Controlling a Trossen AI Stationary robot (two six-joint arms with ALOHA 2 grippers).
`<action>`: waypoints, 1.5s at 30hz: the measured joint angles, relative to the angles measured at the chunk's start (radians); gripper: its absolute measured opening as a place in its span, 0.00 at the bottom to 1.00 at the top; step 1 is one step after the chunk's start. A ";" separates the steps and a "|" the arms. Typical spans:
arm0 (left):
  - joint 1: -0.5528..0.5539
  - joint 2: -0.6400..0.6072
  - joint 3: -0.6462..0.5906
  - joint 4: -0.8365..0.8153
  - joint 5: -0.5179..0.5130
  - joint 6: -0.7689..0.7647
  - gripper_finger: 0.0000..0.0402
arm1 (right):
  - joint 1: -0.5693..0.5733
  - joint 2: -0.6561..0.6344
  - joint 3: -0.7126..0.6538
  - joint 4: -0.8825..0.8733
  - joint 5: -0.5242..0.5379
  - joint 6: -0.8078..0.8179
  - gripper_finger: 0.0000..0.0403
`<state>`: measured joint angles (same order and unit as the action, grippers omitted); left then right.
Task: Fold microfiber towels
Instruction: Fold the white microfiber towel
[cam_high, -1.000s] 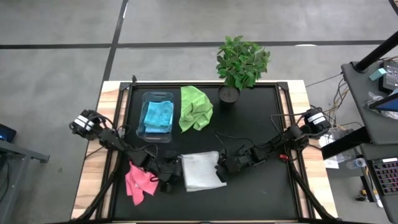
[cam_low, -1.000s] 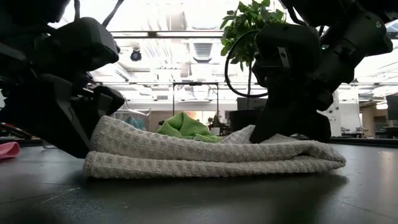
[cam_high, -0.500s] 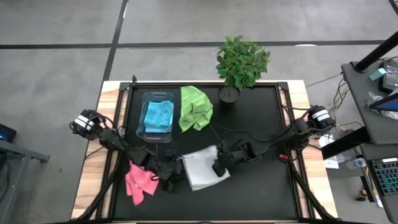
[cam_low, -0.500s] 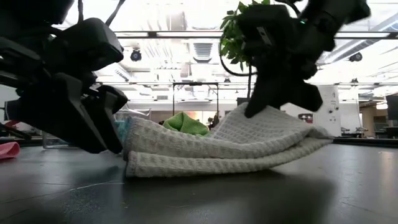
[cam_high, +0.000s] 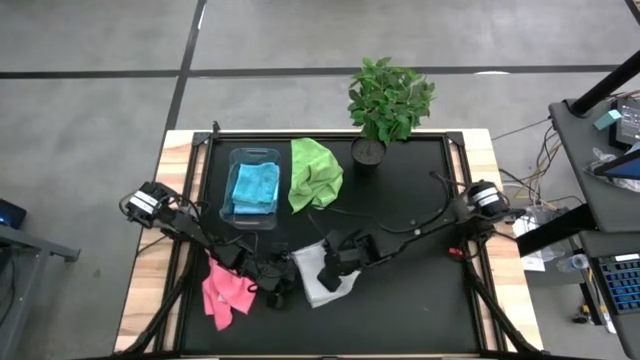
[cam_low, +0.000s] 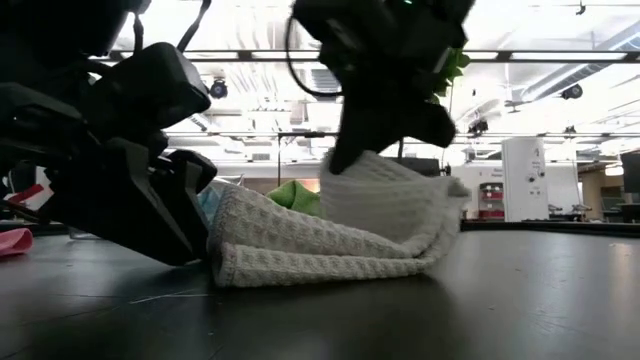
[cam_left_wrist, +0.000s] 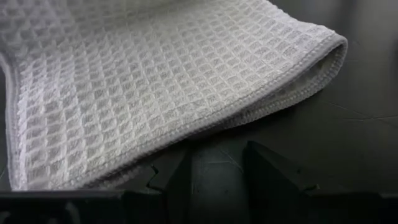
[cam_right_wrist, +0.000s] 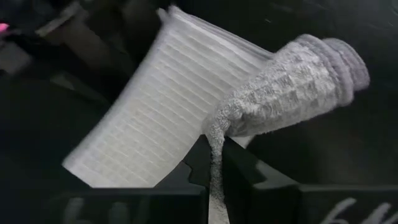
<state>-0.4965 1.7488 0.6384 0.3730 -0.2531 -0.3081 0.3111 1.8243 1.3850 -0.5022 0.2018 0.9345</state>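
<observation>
A pale grey-white waffle towel (cam_high: 318, 280) lies on the black table near its front edge, its right part raised and curled over toward the left (cam_low: 390, 205). My right gripper (cam_high: 330, 268) is shut on that raised part. My left gripper (cam_high: 280, 288) is open and low at the towel's left edge (cam_left_wrist: 186, 134), its fingers (cam_left_wrist: 267, 177) just short of the hem. A pink towel (cam_high: 225, 292) lies left of it. A lime green towel (cam_high: 315, 172) lies farther back. A light blue towel (cam_high: 252, 186) lies in the bin. My right gripper pinches the white towel's right-hand edge (cam_right_wrist: 214, 140) between its two fingers, coming from above and slanting toward the table's left. That edge is lifted clear and bends over the rest (cam_low: 300, 255), which lies on the table. My left gripper: I cannot tell whether it touches the towel's hem (cam_left_wrist: 249, 115).
A clear plastic bin (cam_high: 238, 158) stands at the back left. A potted plant (cam_high: 388, 98) stands at the back middle. The black table top (cam_high: 420, 220) lies bare to the right of the arms. Wooden borders (cam_high: 150, 240) run along both sides.
My right gripper has gone up and toward the table's left with the white towel's right edge, folding that part over. The towel's left part has stayed on the table, and its visible width has shrunk. My left gripper has kept low at the left edge.
</observation>
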 joint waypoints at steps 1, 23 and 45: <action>0.000 -0.001 0.000 0.001 0.002 0.001 0.36 | 0.000 0.015 0.021 -0.001 0.000 -0.010 0.03; 0.000 -0.003 -0.003 0.006 0.012 0.007 0.36 | -0.006 0.247 0.310 -0.005 0.006 -0.176 0.28; -0.005 -0.160 0.010 -0.165 0.096 -0.028 0.36 | 0.101 0.160 0.247 -0.035 0.086 -0.397 0.34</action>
<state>-0.5013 1.5891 0.6479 0.2080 -0.1569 -0.3359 0.4125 1.9844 1.6325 -0.5374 0.2875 0.5377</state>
